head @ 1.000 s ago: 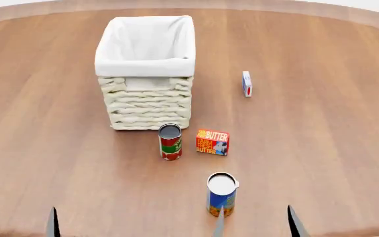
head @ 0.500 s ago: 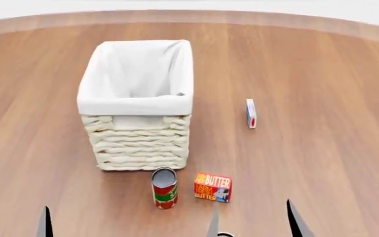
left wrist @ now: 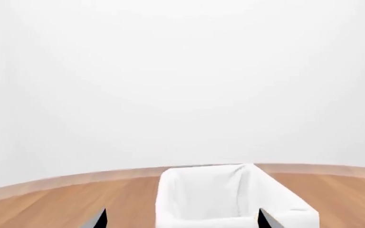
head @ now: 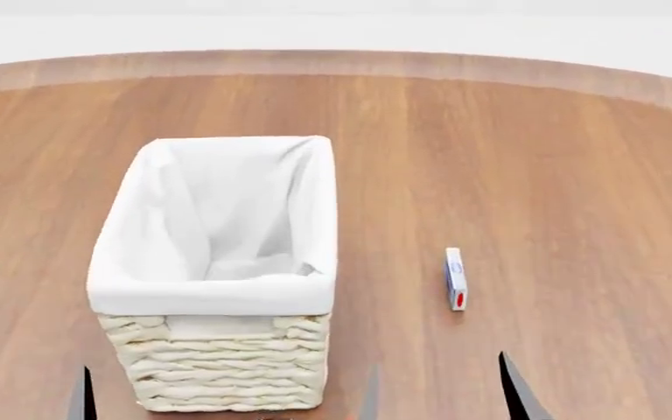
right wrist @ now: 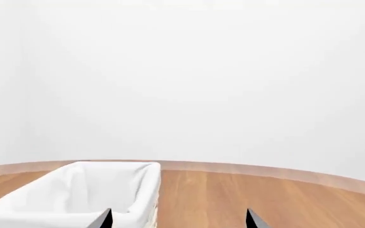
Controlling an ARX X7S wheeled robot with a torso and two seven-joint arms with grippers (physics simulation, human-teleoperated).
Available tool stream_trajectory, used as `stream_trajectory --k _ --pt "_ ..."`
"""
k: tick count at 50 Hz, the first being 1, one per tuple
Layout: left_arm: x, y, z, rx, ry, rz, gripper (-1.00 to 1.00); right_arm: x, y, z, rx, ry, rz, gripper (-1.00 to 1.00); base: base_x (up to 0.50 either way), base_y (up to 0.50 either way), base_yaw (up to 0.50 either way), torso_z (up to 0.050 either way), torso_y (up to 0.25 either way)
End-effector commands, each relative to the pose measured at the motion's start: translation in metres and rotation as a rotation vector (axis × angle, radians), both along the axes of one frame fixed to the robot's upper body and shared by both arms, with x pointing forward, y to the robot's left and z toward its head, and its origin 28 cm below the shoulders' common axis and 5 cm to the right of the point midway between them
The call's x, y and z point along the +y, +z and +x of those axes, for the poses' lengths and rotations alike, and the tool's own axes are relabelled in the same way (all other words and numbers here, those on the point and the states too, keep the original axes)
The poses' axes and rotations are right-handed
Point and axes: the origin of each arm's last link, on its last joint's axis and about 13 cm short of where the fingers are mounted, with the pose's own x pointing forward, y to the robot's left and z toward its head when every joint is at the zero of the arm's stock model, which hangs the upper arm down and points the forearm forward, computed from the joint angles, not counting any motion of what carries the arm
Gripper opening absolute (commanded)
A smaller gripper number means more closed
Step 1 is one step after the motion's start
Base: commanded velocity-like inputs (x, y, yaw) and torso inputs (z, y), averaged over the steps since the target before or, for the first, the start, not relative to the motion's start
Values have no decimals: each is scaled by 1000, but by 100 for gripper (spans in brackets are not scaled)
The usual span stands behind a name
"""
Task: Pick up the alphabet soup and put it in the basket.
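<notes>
The cream wicker basket, lined with white cloth, stands empty on the wooden table at the left of the head view. It also shows in the left wrist view and the right wrist view. The alphabet soup can is out of view. My left gripper is open and empty, its dark tips framing the basket's near end. One of its fingertips shows in the head view. My right gripper is open and empty just right of the basket. It is also seen in the right wrist view.
A small white box with blue and red marks lies on the table to the right of the basket. The table's curved far edge runs across the back, with a white wall behind.
The head view has swung upward. The two cans and the butter box have slid out of the bottom of the picture, and the basket and small box now sit lower in it.
</notes>
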Motion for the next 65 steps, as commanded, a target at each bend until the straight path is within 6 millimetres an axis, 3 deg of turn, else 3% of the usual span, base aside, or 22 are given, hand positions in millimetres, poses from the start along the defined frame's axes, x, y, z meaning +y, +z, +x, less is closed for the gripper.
stream_trajectory --k 1,38,50,55,65 --pt "0 -1 1 6 2 6 100 -1 1 -1 -17 16 41 100 0 0 0 0 15" --pt "-1 -3 1 13 6 20 100 -2 -4 0 -5 2 24 100 0 446 0 0 0" --pt "-1 -6 4 21 13 33 100 -3 -2 -2 -9 10 17 100 0 24 0 0 0" --pt "0 -9 7 30 34 37 100 -19 -4 -1 21 -27 -8 100 0 0 0 0 0" --pt "-1 -20 15 57 32 33 100 -73 -39 -2 93 -240 -2 100 0 0 0 0 0"
